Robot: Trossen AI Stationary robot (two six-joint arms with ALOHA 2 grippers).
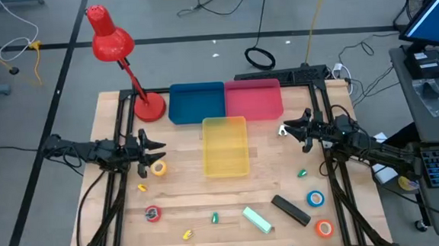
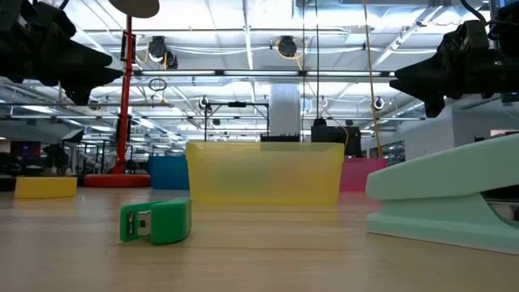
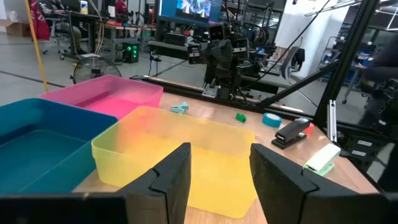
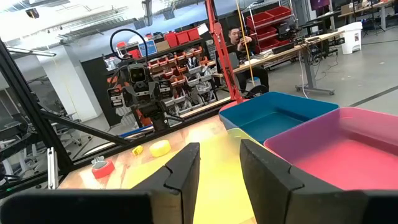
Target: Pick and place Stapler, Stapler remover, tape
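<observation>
Hovering near the table's left and right edges, the left gripper [image 1: 160,151] and right gripper [image 1: 287,128] both hang open and empty. Tape rolls lie scattered — yellow [image 1: 158,169] just beside the left gripper, red [image 1: 152,213] toward the front-left corner, blue [image 1: 315,199] and orange [image 1: 324,227] toward the front-right corner. The black stapler [image 1: 290,210] and mint stapler [image 1: 257,219] sit near the front edge — the mint one is cut off in the low view.

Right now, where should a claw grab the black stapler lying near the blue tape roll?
Grip the black rectangular stapler across its narrow width, near the middle, coming straight down from above. It lies flat and slanted on the wooden table, so turn the right claw, the nearer one, to match that slant.
</observation>
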